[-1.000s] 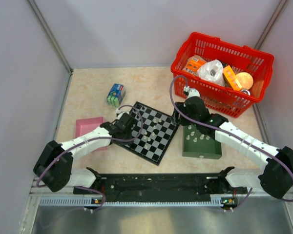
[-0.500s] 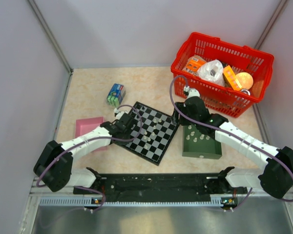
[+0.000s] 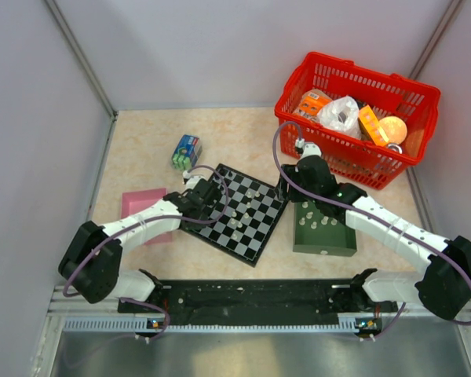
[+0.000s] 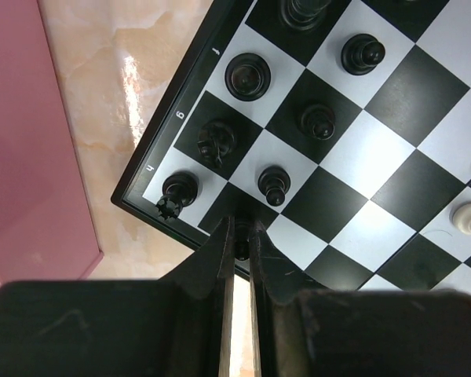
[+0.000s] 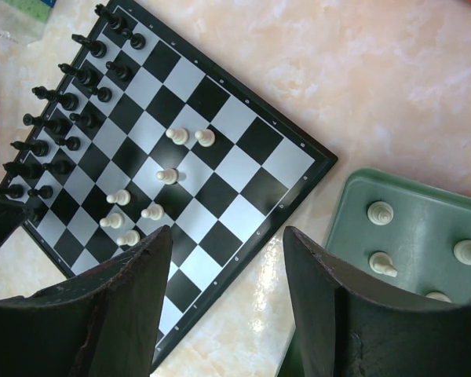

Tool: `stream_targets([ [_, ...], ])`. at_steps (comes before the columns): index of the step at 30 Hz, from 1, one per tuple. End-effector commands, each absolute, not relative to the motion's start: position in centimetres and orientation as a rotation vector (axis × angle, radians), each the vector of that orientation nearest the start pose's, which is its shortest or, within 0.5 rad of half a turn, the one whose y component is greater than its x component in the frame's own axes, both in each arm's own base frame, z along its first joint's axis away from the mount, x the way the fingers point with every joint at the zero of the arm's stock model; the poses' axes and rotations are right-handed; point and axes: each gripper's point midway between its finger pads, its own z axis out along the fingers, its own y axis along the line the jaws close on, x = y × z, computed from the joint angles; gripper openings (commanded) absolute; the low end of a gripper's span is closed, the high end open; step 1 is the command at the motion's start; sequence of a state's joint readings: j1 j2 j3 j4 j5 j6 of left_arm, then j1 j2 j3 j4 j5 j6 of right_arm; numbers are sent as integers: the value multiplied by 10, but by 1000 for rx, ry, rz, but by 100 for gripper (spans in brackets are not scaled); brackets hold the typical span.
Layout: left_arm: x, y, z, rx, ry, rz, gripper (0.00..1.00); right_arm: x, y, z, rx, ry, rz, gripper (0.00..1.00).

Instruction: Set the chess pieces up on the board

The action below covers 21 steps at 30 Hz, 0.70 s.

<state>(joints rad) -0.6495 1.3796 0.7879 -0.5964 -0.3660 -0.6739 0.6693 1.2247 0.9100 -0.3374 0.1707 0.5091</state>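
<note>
The board (image 3: 255, 236) lies tilted in the middle of the table. Dark chess pieces (image 4: 248, 76) stand in two rows along its left edge, and several pale pieces (image 5: 165, 176) stand loose near its middle. My left gripper (image 3: 209, 191) hovers over the board's left corner. In the left wrist view it (image 4: 240, 245) is shut on a small dark chess piece pinched at its tips, over a dark square just inside the board's border (image 4: 165, 129). My right gripper (image 5: 226, 236) is open and empty above the board's right edge (image 5: 298, 149), beside the green tray (image 5: 424, 206).
The green tray (image 3: 323, 245) right of the board holds several pale pieces (image 5: 379, 212). A red basket (image 3: 341, 153) of goods stands at the back right. A pink tray (image 3: 141, 206) lies left of the board, and a small box (image 3: 187, 152) behind it.
My left gripper has shifted a little toward the back left along the board's left edge. The right arm has not moved.
</note>
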Motion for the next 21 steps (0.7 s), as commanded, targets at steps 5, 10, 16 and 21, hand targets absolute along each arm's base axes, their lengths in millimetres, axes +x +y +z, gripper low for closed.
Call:
stream_targets([
  [5,252,-134,50,-127,2579,73,10,293,217,171,-69,2214,479,59],
  [10,250,-134,49,-134,2585,65,16,292,216,171,-70,2216,479,59],
  [16,250,-129,51,-139,2574,93,21,292,218,173,-73,2211,487,59],
  [21,249,-126,54,-147,2562,100,24,292,218,173,-73,2212,491,59],
])
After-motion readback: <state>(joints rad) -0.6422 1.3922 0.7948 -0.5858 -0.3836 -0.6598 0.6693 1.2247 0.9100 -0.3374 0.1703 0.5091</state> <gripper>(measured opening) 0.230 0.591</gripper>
